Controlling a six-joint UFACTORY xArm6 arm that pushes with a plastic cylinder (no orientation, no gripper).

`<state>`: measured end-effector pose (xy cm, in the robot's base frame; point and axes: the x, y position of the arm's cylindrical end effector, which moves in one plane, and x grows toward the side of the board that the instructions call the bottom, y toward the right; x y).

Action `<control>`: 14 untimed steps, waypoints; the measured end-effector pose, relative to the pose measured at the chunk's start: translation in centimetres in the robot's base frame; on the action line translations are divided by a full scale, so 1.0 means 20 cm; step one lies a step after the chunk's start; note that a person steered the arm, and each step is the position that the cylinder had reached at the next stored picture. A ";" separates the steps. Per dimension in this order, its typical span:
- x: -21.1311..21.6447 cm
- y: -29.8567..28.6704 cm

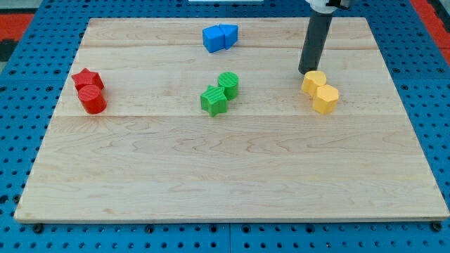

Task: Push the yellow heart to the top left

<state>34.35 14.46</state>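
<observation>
Two yellow blocks sit touching at the view's right. The upper one (314, 82) looks like the yellow heart, and the lower one (325, 99) looks like a hexagon, though the shapes are hard to tell apart. My tip (306, 72) rests on the board just above and left of the upper yellow block, touching or nearly touching its top-left edge. The dark rod rises from there toward the view's top.
A red star (87, 78) and a red cylinder (92, 100) sit together at the left. A green star (214, 100) and a green cylinder (228, 83) sit in the middle. A blue cube (213, 39) and a blue triangle (229, 33) sit at the top centre. The wooden board (232, 183) lies on blue pegboard.
</observation>
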 end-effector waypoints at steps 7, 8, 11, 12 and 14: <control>0.10 0.12; 0.21 0.21; 0.21 0.19; 0.21 0.18; 0.44 0.04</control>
<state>43.17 15.29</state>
